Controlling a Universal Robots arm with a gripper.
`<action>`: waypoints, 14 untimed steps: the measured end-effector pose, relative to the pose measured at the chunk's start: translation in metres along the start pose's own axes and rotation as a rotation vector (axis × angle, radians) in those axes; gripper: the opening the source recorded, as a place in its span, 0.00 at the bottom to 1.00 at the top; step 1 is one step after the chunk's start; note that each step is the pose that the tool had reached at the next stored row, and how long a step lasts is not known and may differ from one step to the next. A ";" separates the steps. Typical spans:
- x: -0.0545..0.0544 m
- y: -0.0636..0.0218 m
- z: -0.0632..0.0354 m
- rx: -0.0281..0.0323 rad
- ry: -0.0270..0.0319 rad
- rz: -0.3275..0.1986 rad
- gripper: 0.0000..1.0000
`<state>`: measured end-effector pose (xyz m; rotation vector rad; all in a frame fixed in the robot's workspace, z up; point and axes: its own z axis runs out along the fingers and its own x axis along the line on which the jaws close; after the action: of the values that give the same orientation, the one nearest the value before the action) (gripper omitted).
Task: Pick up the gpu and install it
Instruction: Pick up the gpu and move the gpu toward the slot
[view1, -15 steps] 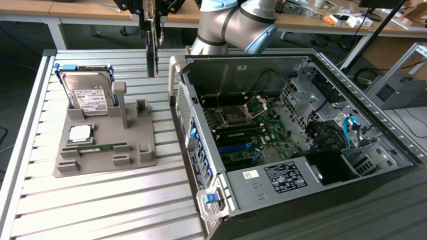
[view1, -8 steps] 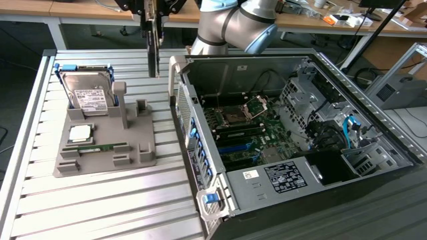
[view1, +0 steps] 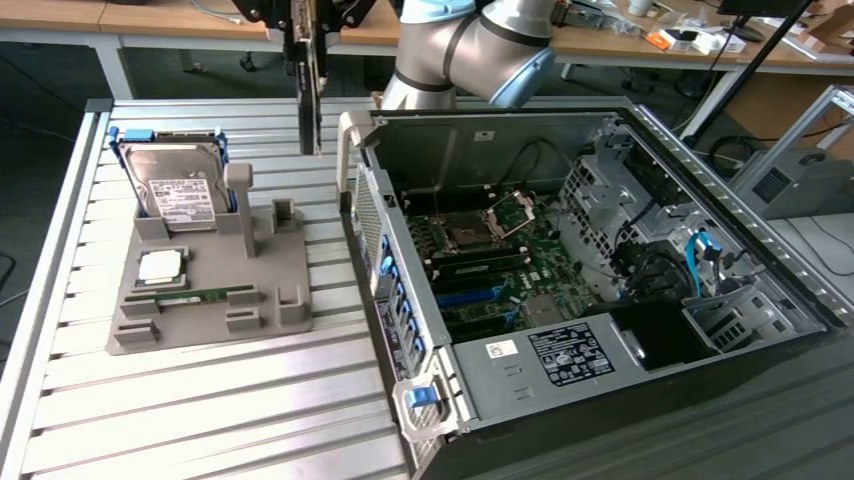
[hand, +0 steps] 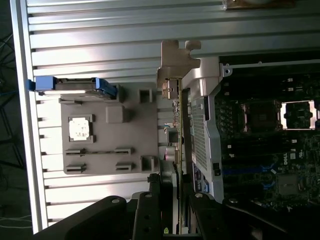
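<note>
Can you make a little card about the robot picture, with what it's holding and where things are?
gripper: shut on the gpu
gpu: in the air, hanging upright, over the gap between tray and computer case
tray: holds hard drive, memory stick, square chip
computer case: open, motherboard showing
gpu installed: not yet

we see a worktop of ribbed silver metal slats, and bright light lies on it in pale bands. behind it stand wooden desks with pale legs and some cables on top. the floor beside the worktop is dark. at the exterior view's right stands an aluminium frame.
</note>
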<state>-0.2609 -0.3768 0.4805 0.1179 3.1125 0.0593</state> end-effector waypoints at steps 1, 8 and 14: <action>0.000 0.0000 0.0000 0.0002 0.0000 0.000 0.27; -0.003 0.0002 0.0003 0.0013 -0.0001 0.000 0.27; -0.005 0.0003 0.0007 0.0025 -0.0002 0.000 0.27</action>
<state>-0.2557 -0.3769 0.4800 0.1178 3.1124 0.0553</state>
